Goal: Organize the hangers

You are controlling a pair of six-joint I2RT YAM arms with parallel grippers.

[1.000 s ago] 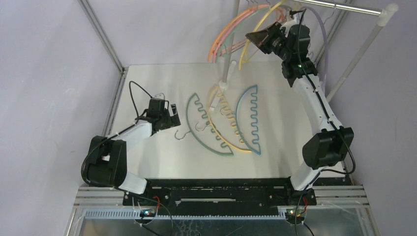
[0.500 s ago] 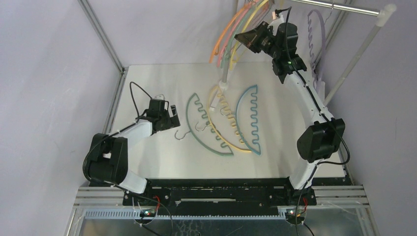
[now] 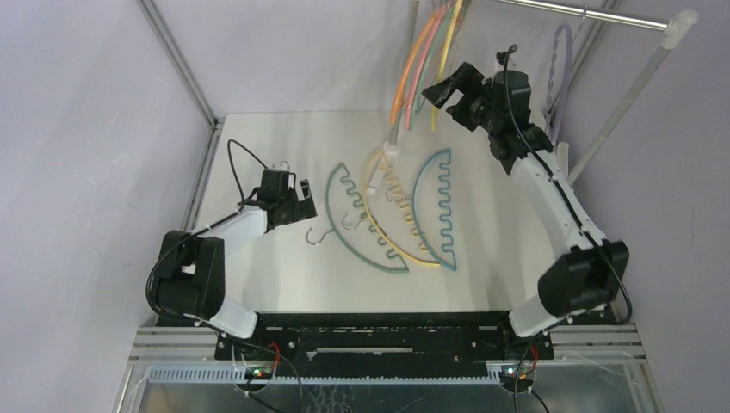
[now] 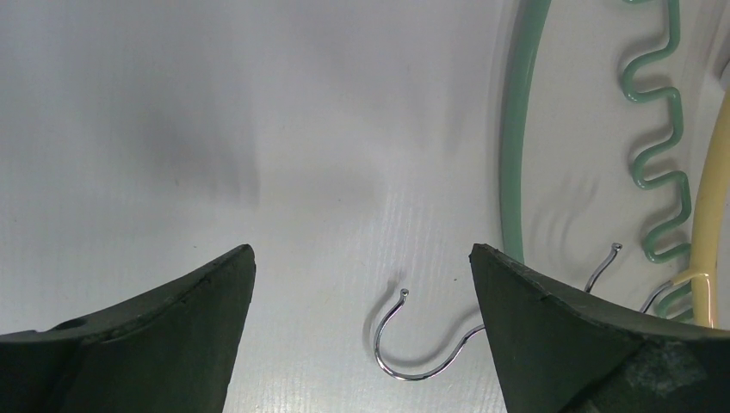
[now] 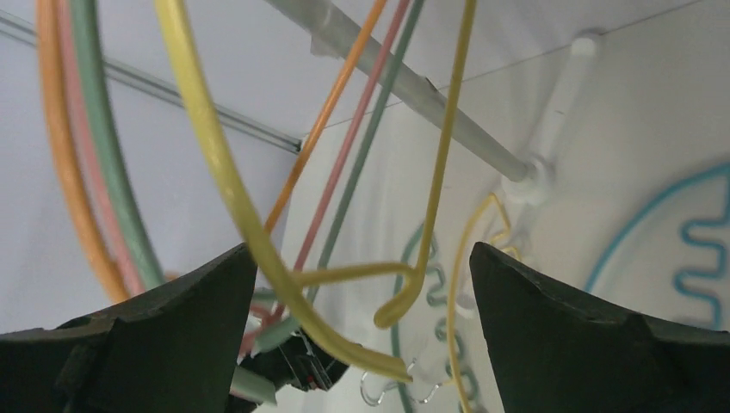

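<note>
Three hangers lie on the table: green (image 3: 357,231), yellow (image 3: 398,225) and blue (image 3: 433,211). Orange (image 3: 405,73), pink, green and yellow (image 3: 447,52) hangers dangle from the rack rail at the back, and a pale purple one (image 3: 562,60) hangs further right. My right gripper (image 3: 443,90) is raised beside the dangling bunch and stands open. In the right wrist view the yellow hanger (image 5: 215,155) swings loose in front of the spread jaws (image 5: 361,258). My left gripper (image 3: 301,209) is open low over the table, with the green hanger's metal hook (image 4: 422,340) between its fingers (image 4: 361,258), untouched.
The white rack upright (image 3: 396,129) stands on the table just behind the lying hangers. A slanted rack pole (image 3: 620,103) rises at the right. The metal rail (image 3: 585,13) crosses the top. Cage posts (image 3: 176,60) bound the left side.
My right gripper has opened and let go of the yellow hanger, then drawn back and down from the rail. The hanging bunch has swung toward vertical. The left arm has stayed put.
</note>
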